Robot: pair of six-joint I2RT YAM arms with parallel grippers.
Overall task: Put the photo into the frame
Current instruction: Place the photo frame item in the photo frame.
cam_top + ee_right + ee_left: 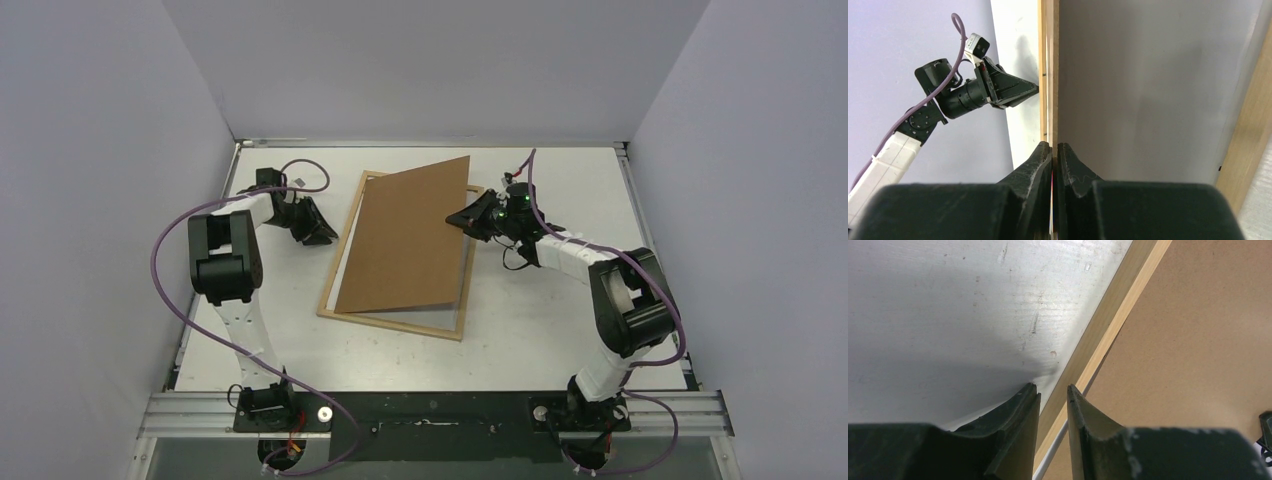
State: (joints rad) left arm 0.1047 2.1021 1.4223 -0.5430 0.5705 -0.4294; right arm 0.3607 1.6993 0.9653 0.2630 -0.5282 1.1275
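White tabletop (560,330) carries the frame (400,326), lying flat just right of my left gripper (332,236), whose jaws stand narrowly apart with nothing between them. My right gripper (455,217) is clamped on the brown backing board (410,235) (tilted up off the frame).

High rear overview of whole table (540,340); two close wrist views, all on the frame (400,326).

The frame (390,324) is pale, smooth wood; the backing board (405,240) matt brown fibreboard; the table (545,340) white, scuffed.
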